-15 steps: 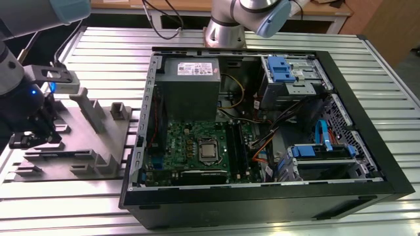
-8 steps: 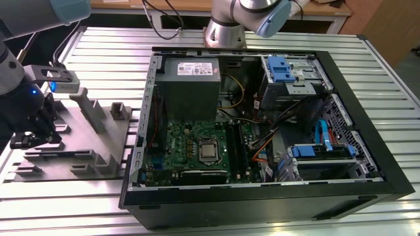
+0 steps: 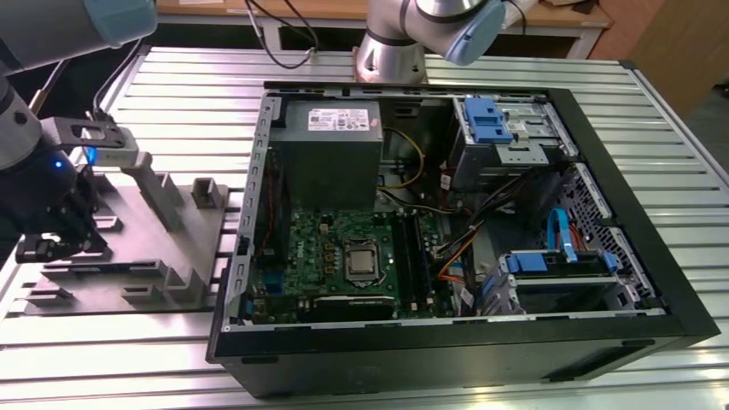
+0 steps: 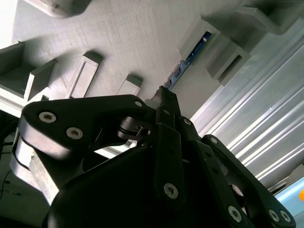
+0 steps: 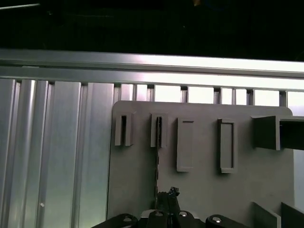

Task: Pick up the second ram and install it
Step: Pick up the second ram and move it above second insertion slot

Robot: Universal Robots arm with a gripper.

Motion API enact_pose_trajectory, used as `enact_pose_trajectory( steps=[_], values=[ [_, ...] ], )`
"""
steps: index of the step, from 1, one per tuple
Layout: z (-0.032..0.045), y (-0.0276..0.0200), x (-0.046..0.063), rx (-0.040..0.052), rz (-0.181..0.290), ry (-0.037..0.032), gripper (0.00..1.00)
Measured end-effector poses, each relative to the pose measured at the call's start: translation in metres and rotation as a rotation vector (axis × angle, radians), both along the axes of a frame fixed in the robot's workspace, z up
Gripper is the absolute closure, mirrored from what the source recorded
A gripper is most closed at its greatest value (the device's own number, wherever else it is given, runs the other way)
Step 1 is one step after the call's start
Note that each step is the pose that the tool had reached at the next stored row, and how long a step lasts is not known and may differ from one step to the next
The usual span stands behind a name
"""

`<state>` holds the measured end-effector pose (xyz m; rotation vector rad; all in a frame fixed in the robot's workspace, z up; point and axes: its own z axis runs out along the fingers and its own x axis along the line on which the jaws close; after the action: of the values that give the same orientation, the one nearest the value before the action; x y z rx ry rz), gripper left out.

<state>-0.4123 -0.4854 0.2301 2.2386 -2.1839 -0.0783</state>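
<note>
Lying on its side on the slatted metal surface [image 3: 171,85], the open computer case [image 3: 399,350] turns its green motherboard [image 3: 330,248] upward, so the long black slots [image 3: 412,256] can be reached from above. On the exterior view's left, just beside the case, a grey fixture plate [image 3: 125,248] carries raised holders [image 3: 205,196] that keep parts at known places. The gripper [image 3: 46,248] is low over this plate. In the second wrist view the second ram [image 4: 190,58] stands on edge, one end seated in a holder, its long edge exposed for pinching. The fingers [image 4: 167,142] appear drawn together by its near end, with nothing between them. It is not yet lifted clear.
</note>
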Motion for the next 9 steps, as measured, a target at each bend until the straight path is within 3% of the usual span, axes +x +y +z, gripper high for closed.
enact_pose_trajectory(
  steps=[9],
  values=[
    [-0.0034, -0.0047, -0.006, 0.0002, 0.0, -0.0001, 0.9]
  ],
)
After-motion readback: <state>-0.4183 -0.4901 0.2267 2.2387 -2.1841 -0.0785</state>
